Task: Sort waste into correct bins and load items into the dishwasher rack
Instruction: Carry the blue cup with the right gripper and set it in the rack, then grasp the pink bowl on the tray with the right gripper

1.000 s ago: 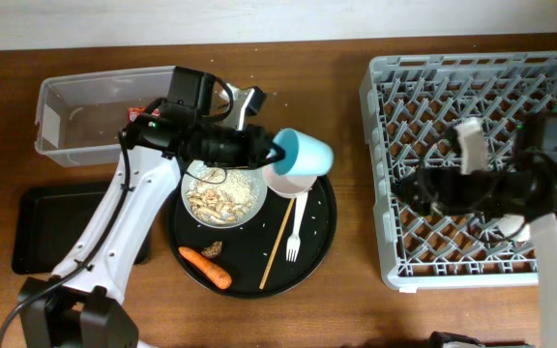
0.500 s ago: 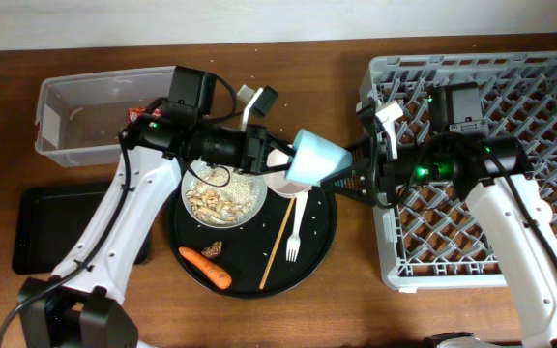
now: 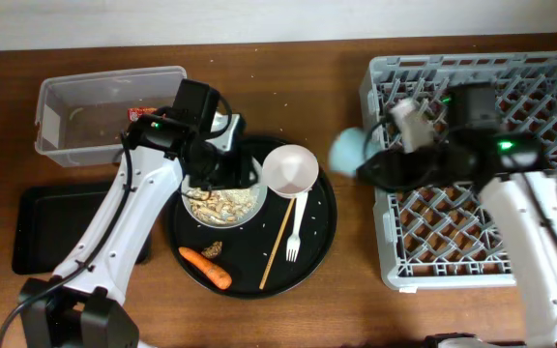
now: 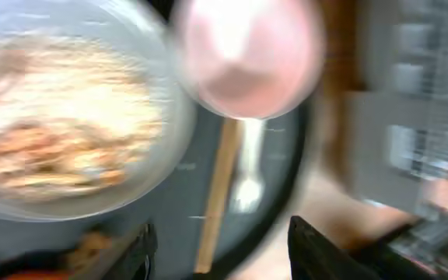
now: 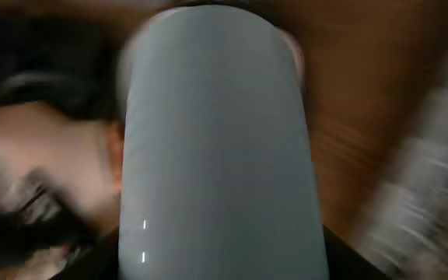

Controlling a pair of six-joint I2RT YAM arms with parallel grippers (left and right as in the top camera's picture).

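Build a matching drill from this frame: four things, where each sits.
1 light blue cup
2 red snack wrapper
3 carrot
4 food scraps

A in the white bowl
B lying directly on the round black platter
C in the clear tub
D held by the right gripper

Pairs: 1-D, 2-C, 3-B, 4-A
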